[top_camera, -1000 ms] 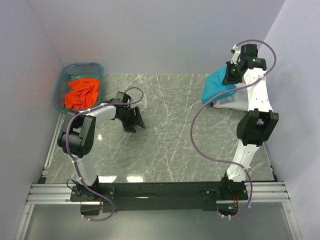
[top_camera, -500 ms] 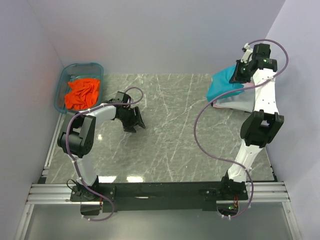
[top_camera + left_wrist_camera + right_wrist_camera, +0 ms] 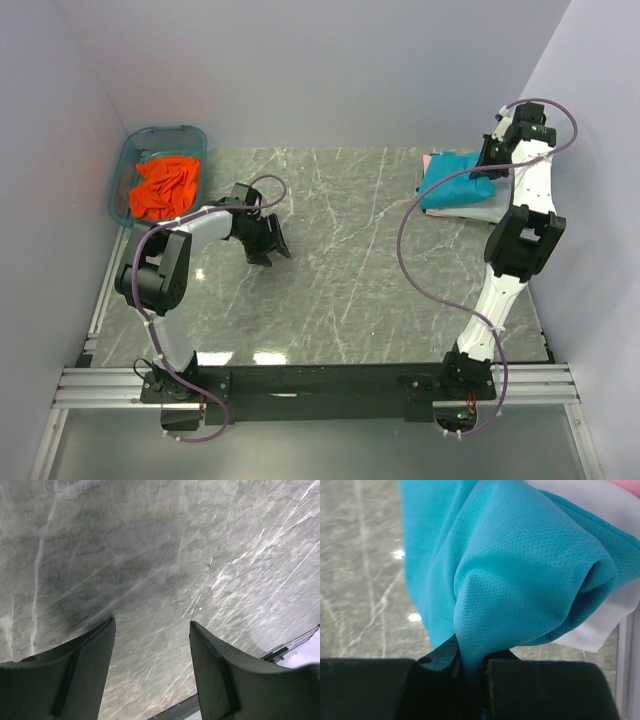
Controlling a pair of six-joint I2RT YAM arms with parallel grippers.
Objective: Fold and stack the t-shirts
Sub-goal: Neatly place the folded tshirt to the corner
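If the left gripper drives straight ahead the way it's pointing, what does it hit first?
Probably the bare marble table: the left gripper, open and empty, angles down at it, with nothing between in its wrist view. Depth is unclear.

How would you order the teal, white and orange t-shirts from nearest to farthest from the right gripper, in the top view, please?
1. Teal t-shirt: pinched in the right gripper, far right.
2. White t-shirt: just beneath the teal one.
3. Orange t-shirt: far left, in the tub.

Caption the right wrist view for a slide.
Right pincer clamped on the teal t-shirt, which lies over the white t-shirt.
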